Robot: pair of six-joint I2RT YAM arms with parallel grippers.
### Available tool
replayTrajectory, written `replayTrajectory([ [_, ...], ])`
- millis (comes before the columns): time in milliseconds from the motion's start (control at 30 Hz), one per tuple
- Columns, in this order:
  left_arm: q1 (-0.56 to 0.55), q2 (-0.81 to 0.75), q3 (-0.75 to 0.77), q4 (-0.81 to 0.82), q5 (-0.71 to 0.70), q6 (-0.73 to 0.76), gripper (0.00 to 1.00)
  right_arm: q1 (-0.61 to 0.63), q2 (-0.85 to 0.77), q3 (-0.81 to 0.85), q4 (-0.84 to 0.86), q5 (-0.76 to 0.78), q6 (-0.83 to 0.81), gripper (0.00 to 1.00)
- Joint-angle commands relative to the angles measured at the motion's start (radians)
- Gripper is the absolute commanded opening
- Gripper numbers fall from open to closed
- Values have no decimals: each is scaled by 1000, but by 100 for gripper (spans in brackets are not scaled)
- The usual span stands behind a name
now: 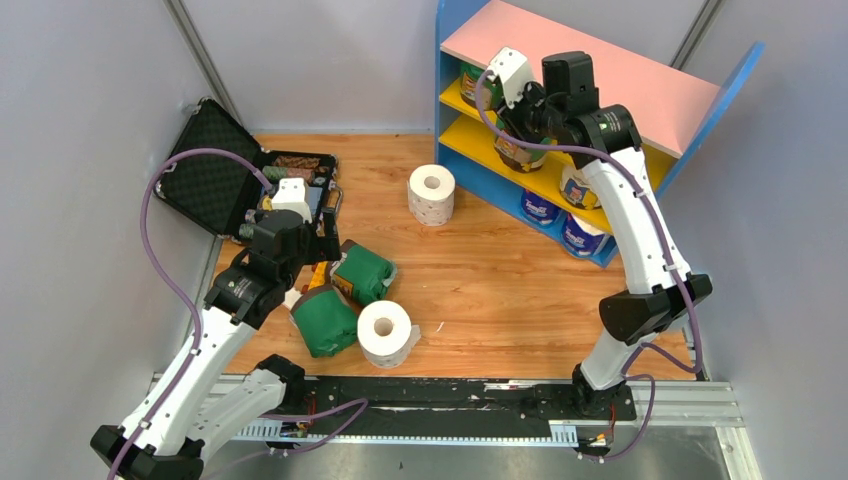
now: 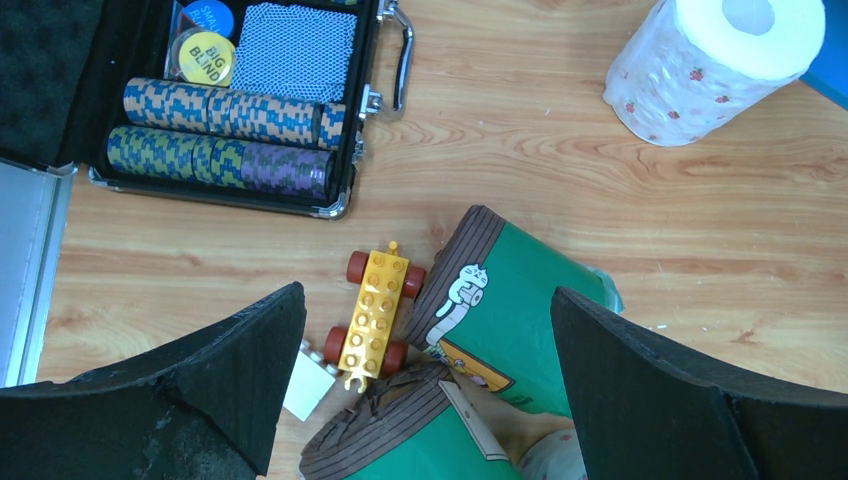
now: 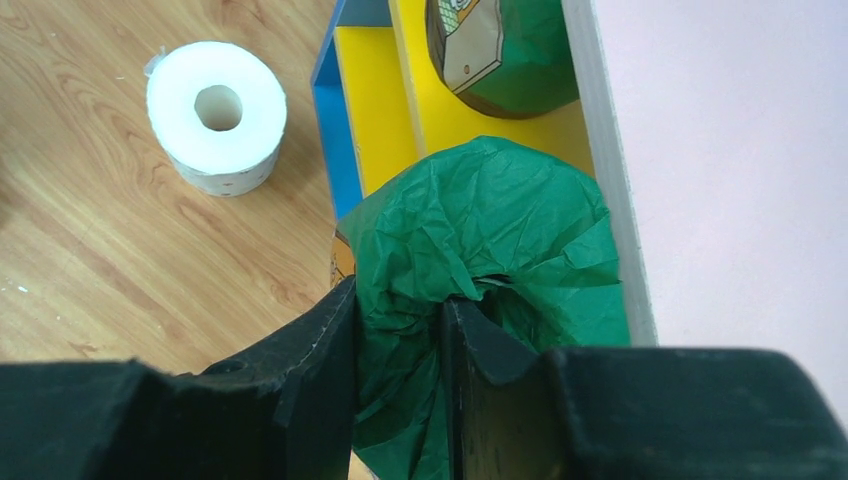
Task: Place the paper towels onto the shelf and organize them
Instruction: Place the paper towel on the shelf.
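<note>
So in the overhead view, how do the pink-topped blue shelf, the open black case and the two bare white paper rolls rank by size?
1. Pink-topped blue shelf.
2. Open black case.
3. The white dotted roll mid-table and the white roll near the arms look about alike: unranked.

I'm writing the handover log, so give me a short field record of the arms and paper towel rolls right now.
right gripper: shut on held green roll by its wrapper, at the shelf
left gripper: open, over toy car, near green roll and far green roll
loose on table: those two, plus centre white roll and front white roll
on shelf: shelved green roll on a yellow board; blue-and-white rolls lower down
also: open black case
</note>
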Motion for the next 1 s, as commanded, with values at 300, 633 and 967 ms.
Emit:
replayTrajectory([
  [300,5,-1,-4,32,-7,5,100,-13,-46,-49,297,230,-125,34],
  [633,5,-5,-3,32,-6,5,100,-12,-127,-187,387,221,-131,40],
  [967,5,-3,-3,32,-5,5,100,-10,-219,-357,505,268,-79,50],
])
